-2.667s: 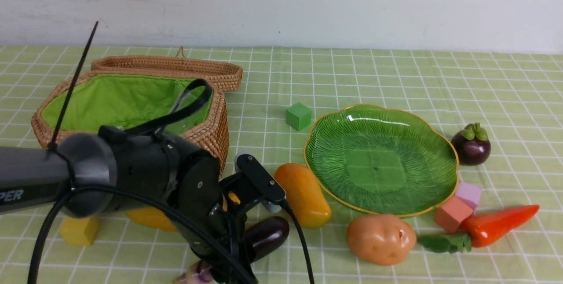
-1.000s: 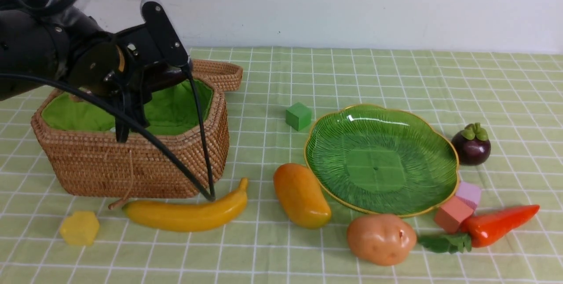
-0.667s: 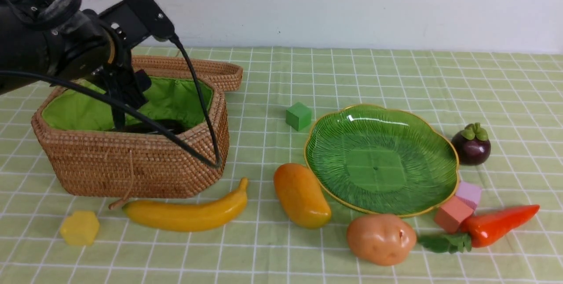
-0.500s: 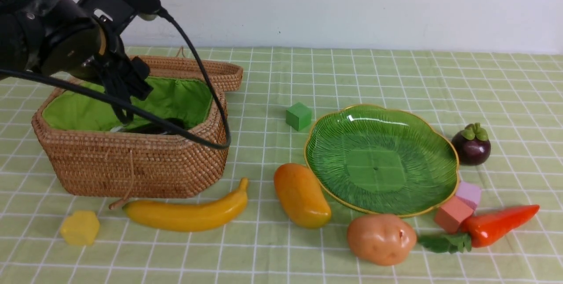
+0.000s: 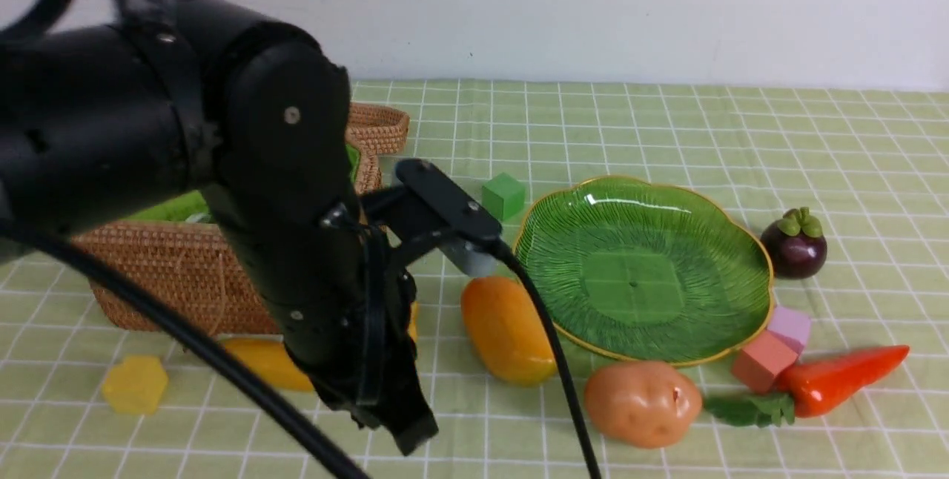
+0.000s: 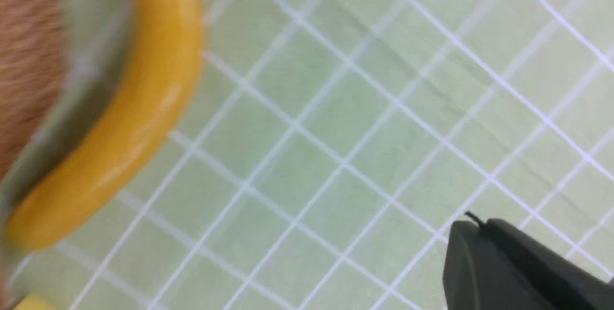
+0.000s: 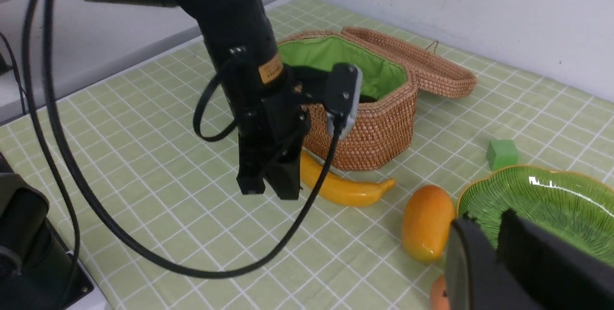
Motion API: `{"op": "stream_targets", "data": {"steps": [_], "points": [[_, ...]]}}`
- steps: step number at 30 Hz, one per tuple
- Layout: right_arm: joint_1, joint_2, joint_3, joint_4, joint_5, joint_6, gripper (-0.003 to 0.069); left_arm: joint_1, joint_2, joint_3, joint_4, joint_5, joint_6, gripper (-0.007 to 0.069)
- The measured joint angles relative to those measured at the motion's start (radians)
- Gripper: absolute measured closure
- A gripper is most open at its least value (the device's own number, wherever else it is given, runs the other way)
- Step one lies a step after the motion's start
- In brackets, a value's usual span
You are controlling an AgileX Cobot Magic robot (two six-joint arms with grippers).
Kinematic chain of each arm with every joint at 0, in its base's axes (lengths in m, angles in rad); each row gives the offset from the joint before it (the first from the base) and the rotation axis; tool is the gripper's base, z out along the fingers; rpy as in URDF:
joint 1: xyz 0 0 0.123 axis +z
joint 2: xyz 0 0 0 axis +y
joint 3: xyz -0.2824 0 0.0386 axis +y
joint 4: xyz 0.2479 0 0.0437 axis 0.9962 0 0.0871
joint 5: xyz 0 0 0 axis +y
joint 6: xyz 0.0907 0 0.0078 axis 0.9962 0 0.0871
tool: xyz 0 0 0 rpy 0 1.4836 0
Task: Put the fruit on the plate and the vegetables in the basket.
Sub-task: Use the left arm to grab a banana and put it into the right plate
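Note:
My left gripper (image 5: 404, 431) (image 6: 472, 226) is shut and empty, pointing down over the cloth just in front of the banana (image 6: 129, 123) (image 5: 267, 364), not touching it. The arm hides much of the basket (image 5: 170, 279); a dark bit of eggplant (image 7: 368, 98) shows inside it. The mango (image 5: 508, 331) lies left of the empty green plate (image 5: 641, 268). The potato (image 5: 641, 403) and carrot (image 5: 845, 379) lie in front of the plate, the mangosteen (image 5: 795, 245) to its right. My right gripper (image 7: 484, 233) is part open and empty, above the plate's near edge.
A green cube (image 5: 503, 196) sits behind the plate's left edge. A yellow block (image 5: 135, 384) lies front left. Two pink blocks (image 5: 764, 360) sit between plate and carrot. The basket lid (image 7: 412, 65) lies open behind the basket.
My left gripper carried the eggplant up from the cloth, let it go in the basket, then swung out and down to the front, by the banana.

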Motion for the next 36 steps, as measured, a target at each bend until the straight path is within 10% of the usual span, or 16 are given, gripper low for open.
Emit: {"op": "stream_targets", "data": {"steps": [5, 16, 36], "points": [[0.000, 0.000, 0.000, -0.002, 0.023, 0.000, 0.0559, 0.000, 0.102, 0.000, 0.079, -0.107, 0.058, 0.0564], [0.000, 0.000, 0.000, -0.014, 0.062, 0.000, 0.0550, 0.000, 0.257, 0.000, 0.361, -0.298, -0.048, 0.0125], [0.000, 0.000, 0.000, -0.006, 0.108, 0.000, 0.0541, 0.000, 0.360, -0.003, 0.530, -0.399, -0.201, 0.0138]]}}
